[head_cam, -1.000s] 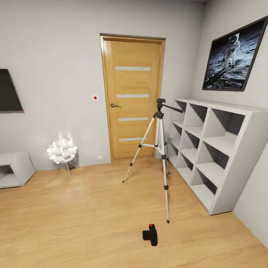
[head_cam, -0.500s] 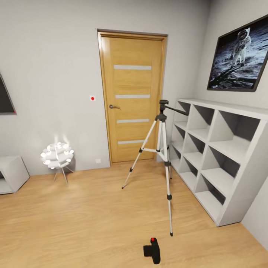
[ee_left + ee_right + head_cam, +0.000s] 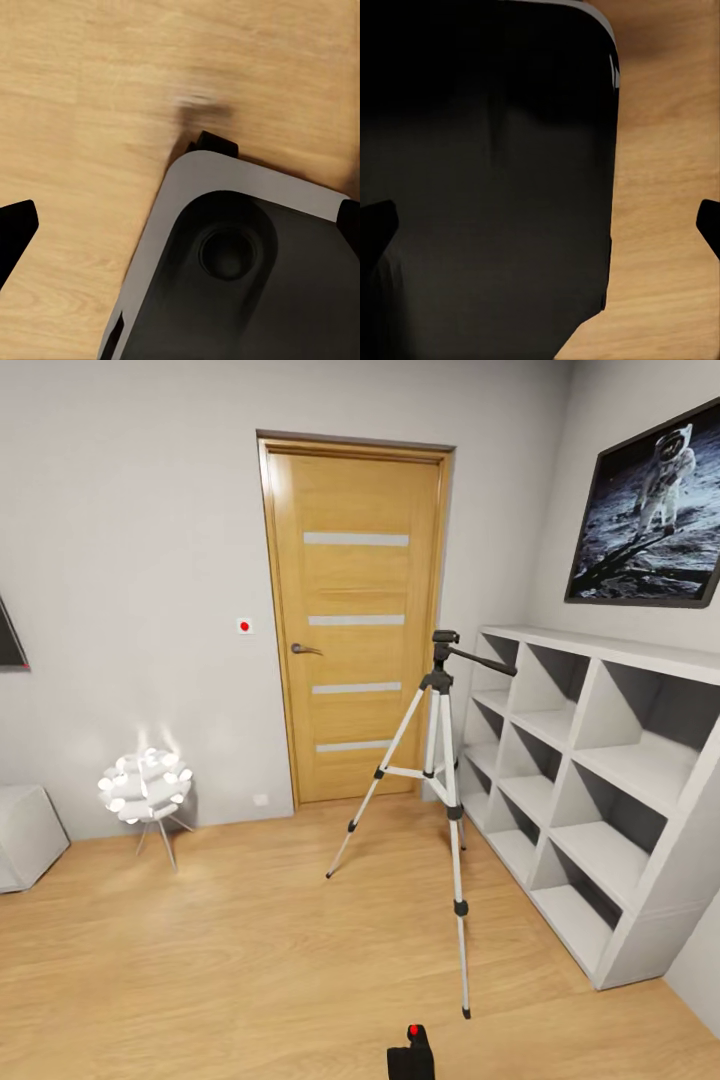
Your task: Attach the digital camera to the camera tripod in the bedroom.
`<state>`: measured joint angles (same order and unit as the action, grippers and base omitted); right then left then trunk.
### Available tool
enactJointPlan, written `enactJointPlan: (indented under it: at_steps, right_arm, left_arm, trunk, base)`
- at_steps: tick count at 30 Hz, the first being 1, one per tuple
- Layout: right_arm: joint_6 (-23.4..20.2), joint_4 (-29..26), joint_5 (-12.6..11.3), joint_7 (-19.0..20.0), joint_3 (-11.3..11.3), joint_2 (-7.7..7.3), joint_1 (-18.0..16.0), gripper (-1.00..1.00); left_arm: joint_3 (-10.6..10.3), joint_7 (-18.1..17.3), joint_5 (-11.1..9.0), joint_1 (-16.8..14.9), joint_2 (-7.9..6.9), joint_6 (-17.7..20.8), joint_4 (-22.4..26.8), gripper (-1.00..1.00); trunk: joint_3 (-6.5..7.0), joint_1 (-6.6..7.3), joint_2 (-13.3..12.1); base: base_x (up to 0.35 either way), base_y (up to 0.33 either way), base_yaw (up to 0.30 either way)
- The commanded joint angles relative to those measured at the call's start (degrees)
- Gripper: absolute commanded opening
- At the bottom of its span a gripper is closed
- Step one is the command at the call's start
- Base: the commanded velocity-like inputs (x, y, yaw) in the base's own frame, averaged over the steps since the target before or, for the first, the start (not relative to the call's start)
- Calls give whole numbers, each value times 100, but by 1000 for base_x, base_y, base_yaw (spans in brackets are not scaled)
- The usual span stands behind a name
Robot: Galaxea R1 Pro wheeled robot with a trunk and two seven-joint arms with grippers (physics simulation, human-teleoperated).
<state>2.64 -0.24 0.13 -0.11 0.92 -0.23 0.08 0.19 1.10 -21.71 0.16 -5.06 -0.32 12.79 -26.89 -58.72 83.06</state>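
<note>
Both pincers hang wide apart with nothing in them, so it should roll up slowly and stop short of the digital camera (image 3: 411, 1051), lying on the floor just before the camera tripod (image 3: 441, 780)'s nearest foot.

The digital camera (image 3: 412, 1052) is cut off by the head view's bottom edge, its lower body unseen.

In both wrist views the black fingertips (image 3: 15, 225) (image 3: 376, 225) sat at opposite frame edges, spread wide, above the robot's own dark base (image 3: 247, 277).
</note>
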Motion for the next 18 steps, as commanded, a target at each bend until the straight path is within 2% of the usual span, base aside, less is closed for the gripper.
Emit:
enactJointPlan:
  at_steps: [1,6,18]
  right_arm:
    - [12,-2,6,0,9,-2,1,100]
    - [0,-2,11,1,10,-3,1,100]
    - [8,-2,11,2,5,-4,1,100]
  left_arm:
    - [0,9,-15,2,-1,-3,7,100]
    - [-1,5,-16,2,-3,-3,6,100]
    - [0,13,-24,2,2,-3,4,100]
  trunk:
    - [-4,0,2]
    - [-4,0,2]
    - [-4,0,2]
  base:
    - [11,0,0]
    - [5,0,61]
    - [1,0,241]
